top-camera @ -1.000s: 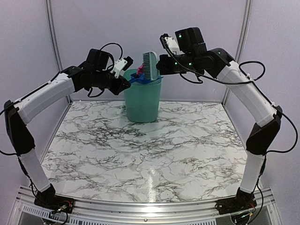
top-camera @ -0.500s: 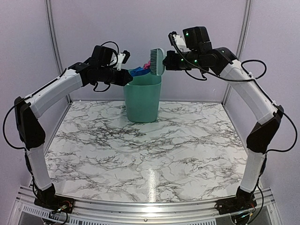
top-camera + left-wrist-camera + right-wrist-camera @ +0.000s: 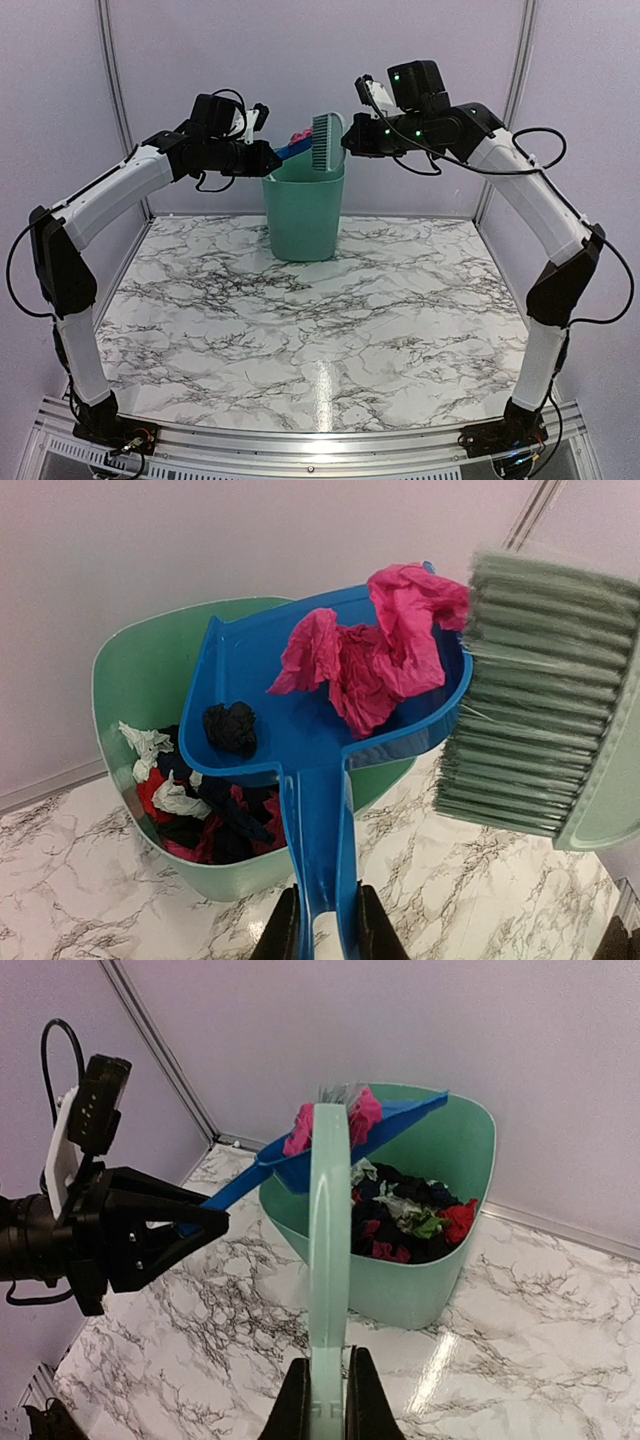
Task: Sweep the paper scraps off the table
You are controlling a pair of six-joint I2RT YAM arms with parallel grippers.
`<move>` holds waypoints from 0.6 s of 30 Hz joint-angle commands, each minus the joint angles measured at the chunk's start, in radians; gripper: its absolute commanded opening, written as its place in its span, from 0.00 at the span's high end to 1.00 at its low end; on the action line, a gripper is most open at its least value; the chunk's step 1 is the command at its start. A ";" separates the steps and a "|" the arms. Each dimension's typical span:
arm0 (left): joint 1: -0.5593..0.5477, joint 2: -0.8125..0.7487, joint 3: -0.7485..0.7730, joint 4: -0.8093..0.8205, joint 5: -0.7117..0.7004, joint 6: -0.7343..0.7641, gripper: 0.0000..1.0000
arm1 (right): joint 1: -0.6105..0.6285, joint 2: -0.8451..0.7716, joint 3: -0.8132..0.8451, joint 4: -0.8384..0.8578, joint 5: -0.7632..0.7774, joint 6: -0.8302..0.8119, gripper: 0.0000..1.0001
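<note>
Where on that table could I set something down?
The table is bare from the green bin forward to the near rail and sideways to both edges. Crowded only above the bin, where dustpan and brush meet.

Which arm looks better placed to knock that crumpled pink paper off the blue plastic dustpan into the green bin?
Probably the right: the right gripper holds the pale green hand brush, bristles right beside the pink paper. The left gripper is busy holding the dustpan's handle over the bin.
</note>
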 commanded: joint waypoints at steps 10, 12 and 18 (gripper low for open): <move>0.027 0.065 0.052 0.036 0.077 -0.316 1.00 | -0.009 -0.261 -0.238 -0.063 0.183 0.052 1.00; 0.030 0.083 0.078 0.035 0.097 -0.380 1.00 | -0.009 -0.301 -0.274 -0.059 0.212 0.058 1.00; 0.048 0.097 0.089 0.036 0.147 -0.608 1.00 | -0.010 -0.354 -0.338 -0.054 0.234 0.085 1.00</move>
